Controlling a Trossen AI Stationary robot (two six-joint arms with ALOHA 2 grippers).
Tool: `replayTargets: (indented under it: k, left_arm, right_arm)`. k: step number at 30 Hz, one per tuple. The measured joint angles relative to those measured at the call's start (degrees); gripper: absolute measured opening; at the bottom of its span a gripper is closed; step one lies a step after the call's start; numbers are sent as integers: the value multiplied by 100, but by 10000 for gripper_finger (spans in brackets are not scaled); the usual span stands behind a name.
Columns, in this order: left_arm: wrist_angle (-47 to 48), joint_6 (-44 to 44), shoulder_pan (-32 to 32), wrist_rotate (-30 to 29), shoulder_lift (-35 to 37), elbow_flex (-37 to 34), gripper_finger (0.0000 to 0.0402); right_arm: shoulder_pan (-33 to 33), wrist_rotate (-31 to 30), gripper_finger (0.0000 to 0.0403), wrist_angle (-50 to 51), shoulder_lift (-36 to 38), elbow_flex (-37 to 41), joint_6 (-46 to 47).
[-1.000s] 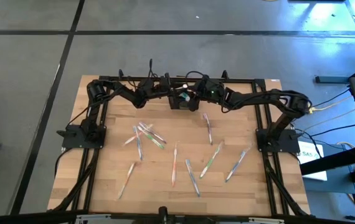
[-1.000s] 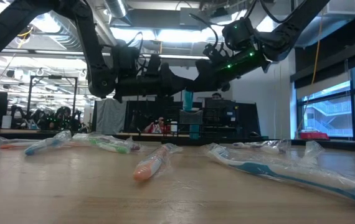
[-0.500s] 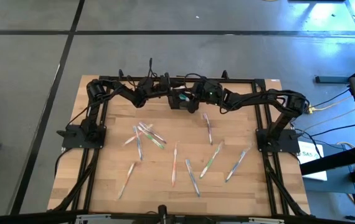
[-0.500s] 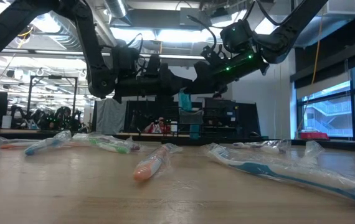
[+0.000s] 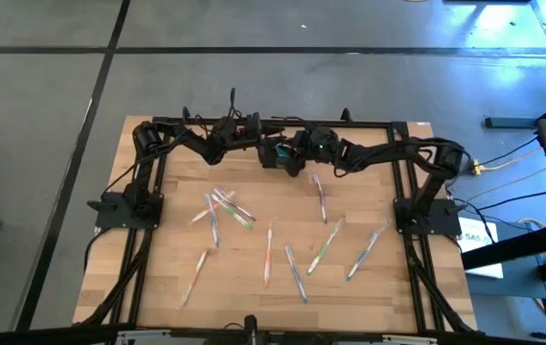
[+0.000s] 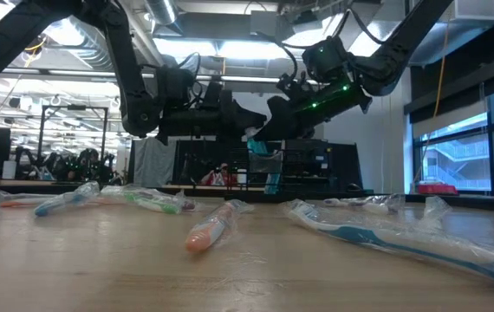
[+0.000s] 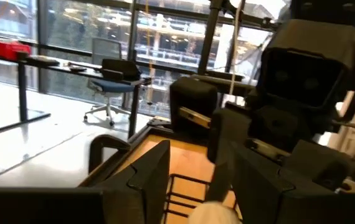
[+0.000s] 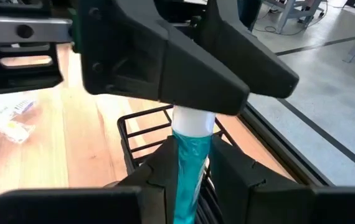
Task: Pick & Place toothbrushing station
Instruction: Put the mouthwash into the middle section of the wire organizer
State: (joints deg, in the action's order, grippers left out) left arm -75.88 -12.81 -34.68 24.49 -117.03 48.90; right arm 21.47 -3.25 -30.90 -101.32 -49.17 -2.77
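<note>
Two dark arms are stretched toward each other along the far edge of the wooden tabletop (image 5: 254,287), and their pincers meet above the toothbrushing station (image 5: 275,156), a small black wire-mesh caddy that stands there on the wood, between them.

Nearer the front, many thin pastel toothbrushes (image 5: 269,251) are scattered in their clear wrappers, well apart from the caddy and untouched.

At the caddy, a teal tube (image 8: 187,165) with a white cap is seen clamped between the fingers of the right pincer (image 8: 192,163), its lower end directed into the open wire frame. The left pincer (image 7: 193,171) is held just above the caddy rim with its fingers parted around the white cap of the tube, but nothing is gripped by it.

The step in hand is judged to be the loading of the tube into the caddy, with the tube carried by the right arm alone. For the next move, the tube would need to be lowered between the wire walls and only then released, while the left pincer is kept clear of its path. A toothbrush from the spread in front would then have to be fetched.
</note>
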Motion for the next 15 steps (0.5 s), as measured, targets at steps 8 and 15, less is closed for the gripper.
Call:
replayTargets:
  k: [8, 15]
  left_arm:
    - [192, 2, -50, 64, 4, 0, 155]
    - [430, 2, -42, 96, 4, 0, 155]
  right_arm:
    - [4, -21, 86, -122, -83, 0, 3]
    - [4, -36, 86, -107, -83, 0, 66]
